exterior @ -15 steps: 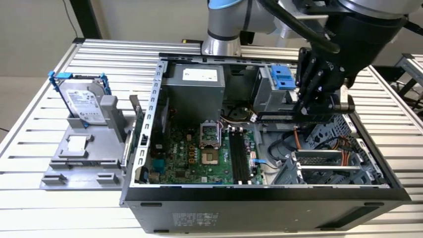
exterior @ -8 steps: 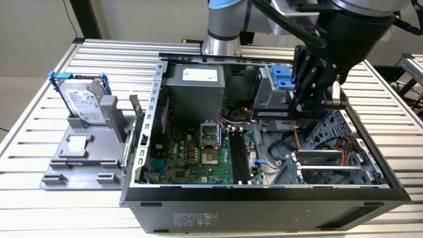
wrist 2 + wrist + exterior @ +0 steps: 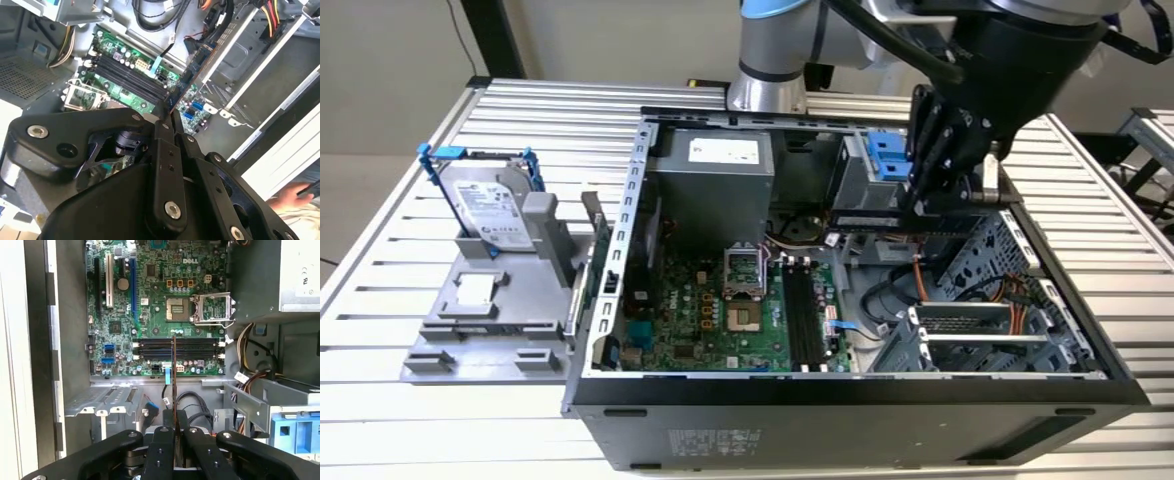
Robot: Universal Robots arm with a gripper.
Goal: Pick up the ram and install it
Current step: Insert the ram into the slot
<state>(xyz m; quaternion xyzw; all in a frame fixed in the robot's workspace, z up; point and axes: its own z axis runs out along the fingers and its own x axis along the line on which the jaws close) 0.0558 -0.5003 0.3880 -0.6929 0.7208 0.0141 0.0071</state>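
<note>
My gripper (image 3: 945, 190) hangs over the open computer case (image 3: 607, 300), toward the exterior view's right, above the drive cage. It is shut on the ram (image 3: 897, 222), a long thin board held level just under the fingers. In the first wrist view the ram (image 3: 173, 375) stands edge-on between the gripper (image 3: 173, 416) fingers, lined up across the black memory slots (image 3: 177, 346) of the green motherboard. In the second wrist view the ram (image 3: 197, 70) sticks out from the gripper (image 3: 168, 119) at a slant above the slots (image 3: 130, 75). The ram is well above the slots, not touching them.
The power supply (image 3: 707, 170) fills part of the back of the case, with cables and a drive cage (image 3: 974, 320) below the gripper. A silver hard drive in a blue frame (image 3: 487, 205) stands on a grey fixture (image 3: 467, 330) at the exterior view's left. A person's hand (image 3: 290, 197) shows beyond the case.
</note>
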